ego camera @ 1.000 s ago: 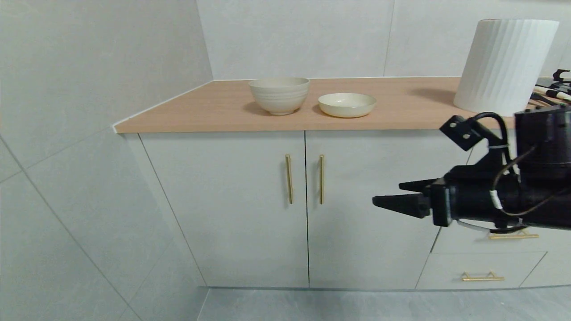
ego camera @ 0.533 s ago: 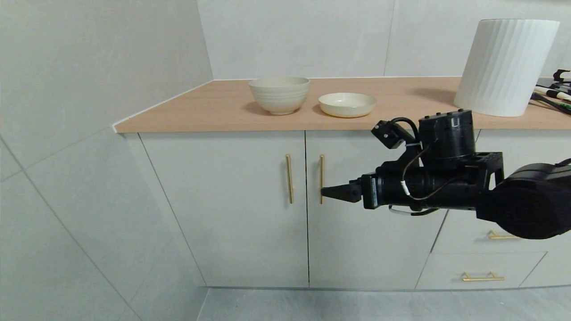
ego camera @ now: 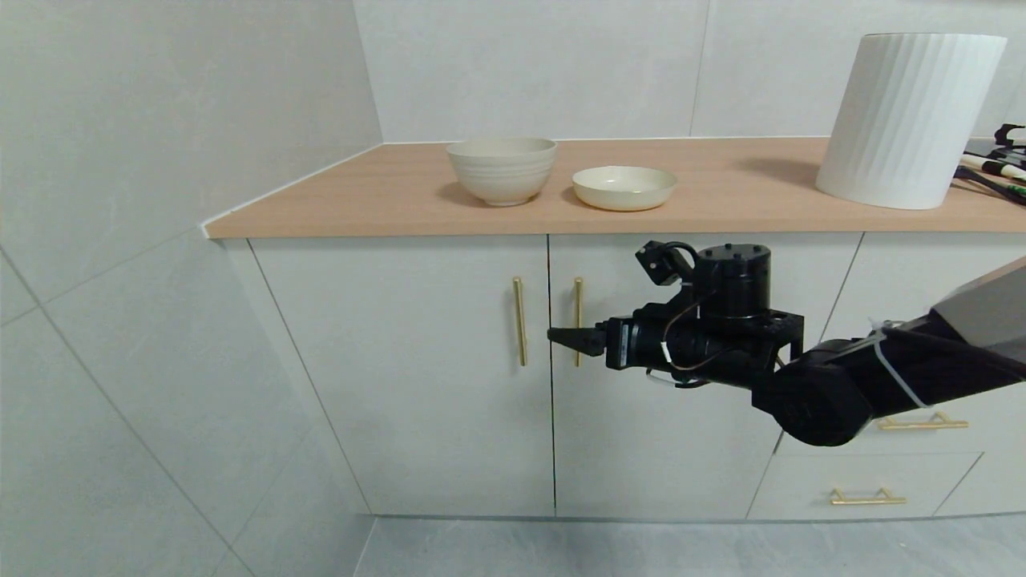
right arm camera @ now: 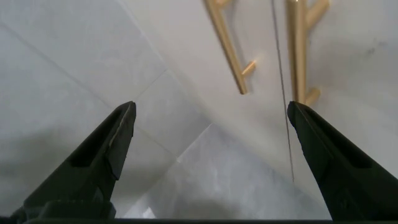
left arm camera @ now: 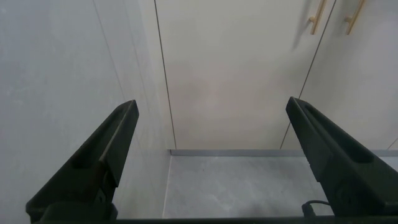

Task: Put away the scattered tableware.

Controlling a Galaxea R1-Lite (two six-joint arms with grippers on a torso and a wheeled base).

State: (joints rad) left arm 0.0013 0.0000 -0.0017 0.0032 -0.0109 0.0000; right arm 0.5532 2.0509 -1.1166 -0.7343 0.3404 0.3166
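A deep cream bowl [ego camera: 502, 170] and a shallow cream dish [ego camera: 624, 187] sit side by side on the wooden countertop [ego camera: 361, 200], above a pair of shut cabinet doors. My right gripper [ego camera: 565, 337] is held level in front of those doors, its tips at the right gold handle [ego camera: 578, 304] beside the left handle [ego camera: 519, 320]. In the right wrist view that gripper [right arm camera: 210, 111] is open, with both gold handles [right arm camera: 227, 43] ahead between its fingers. My left gripper [left arm camera: 211, 106] hangs open and holds nothing, facing the cabinet's lower left corner and the floor.
A tall white ribbed container [ego camera: 910, 120] stands at the counter's right, with utensils [ego camera: 994, 168] behind it. Drawers with gold pulls [ego camera: 867, 498] lie lower right. A tiled wall [ego camera: 160, 240] closes off the left side.
My right arm has swung left from the view's right edge, carrying its gripper across the right door up to the handles. The bowl and dish have not moved.
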